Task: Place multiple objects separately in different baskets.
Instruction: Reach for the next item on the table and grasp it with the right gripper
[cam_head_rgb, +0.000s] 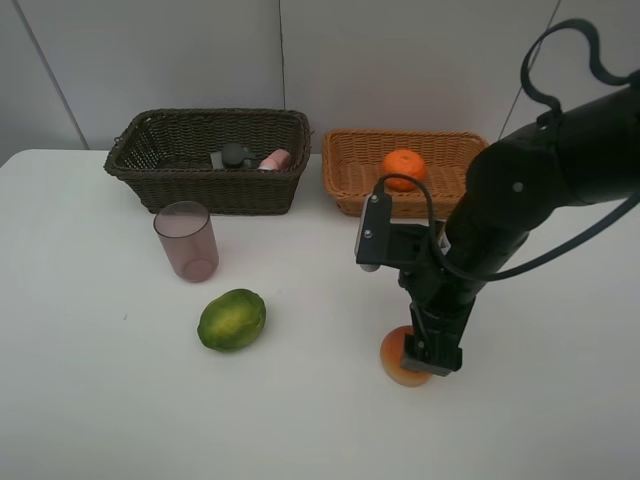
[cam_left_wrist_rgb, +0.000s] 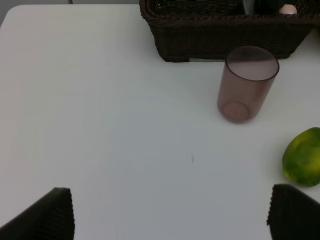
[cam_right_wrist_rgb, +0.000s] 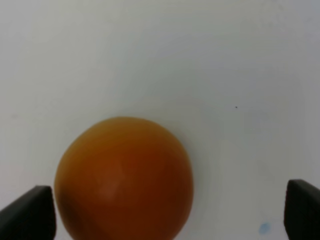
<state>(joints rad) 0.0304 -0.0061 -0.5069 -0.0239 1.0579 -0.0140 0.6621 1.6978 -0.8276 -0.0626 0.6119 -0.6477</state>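
The red-orange fruit (cam_head_rgb: 397, 362) (cam_right_wrist_rgb: 124, 177) lies on the white table. My right gripper (cam_head_rgb: 425, 362) (cam_right_wrist_rgb: 170, 215) hangs open right over it, fingertips wide on either side. The orange (cam_head_rgb: 404, 168) lies in the light tan basket (cam_head_rgb: 350, 170). The dark brown basket (cam_head_rgb: 180, 170) (cam_left_wrist_rgb: 210, 35) holds the dark bottle (cam_head_rgb: 232, 155) and the pink bottle (cam_head_rgb: 275, 159). The pink-mauve cup (cam_head_rgb: 186, 240) (cam_left_wrist_rgb: 246, 83) stands upright in front of it. The green fruit (cam_head_rgb: 231, 319) (cam_left_wrist_rgb: 303, 156) lies nearer the front. My left gripper (cam_left_wrist_rgb: 170, 215) is open and empty above bare table.
The white table (cam_head_rgb: 90, 380) ends at a pale wall behind the baskets. The right arm's black body (cam_head_rgb: 540, 190) reaches over the table's right half in front of the tan basket.
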